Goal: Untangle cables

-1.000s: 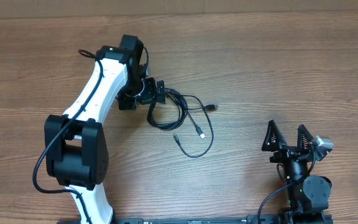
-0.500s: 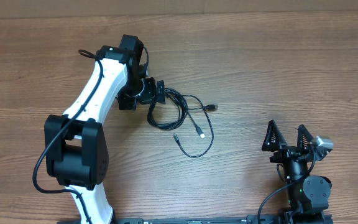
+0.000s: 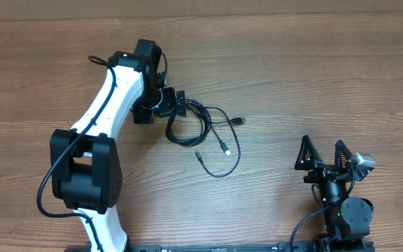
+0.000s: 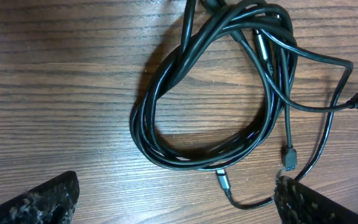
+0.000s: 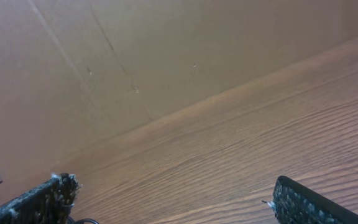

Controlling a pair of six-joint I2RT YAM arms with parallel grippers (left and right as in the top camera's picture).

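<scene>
A wood-grain worktop (image 3: 327,77) is seen from above, and a plain brown cardboard wall (image 5: 135,56) is shown behind it in the right wrist view. The white and black left arm (image 3: 110,98) is stretched across the left half. Its left pincer (image 3: 180,105) is spread to its widest and nothing is held in it. It is set at the left edge of the cables (image 3: 203,126). The right pincer (image 3: 322,151) is parked near the front right, well apart from the cables, with its jaws fully apart and empty.

The thin black cables (image 4: 204,93) are wound in a loose coil that lies flat on the worktop ahead of the left pincer (image 4: 176,186). Loose ends are trailed out to one side. A silver-tipped plug (image 4: 222,180) is seen just below the coil, and a small black plug (image 4: 289,157) is seen beside it.
</scene>
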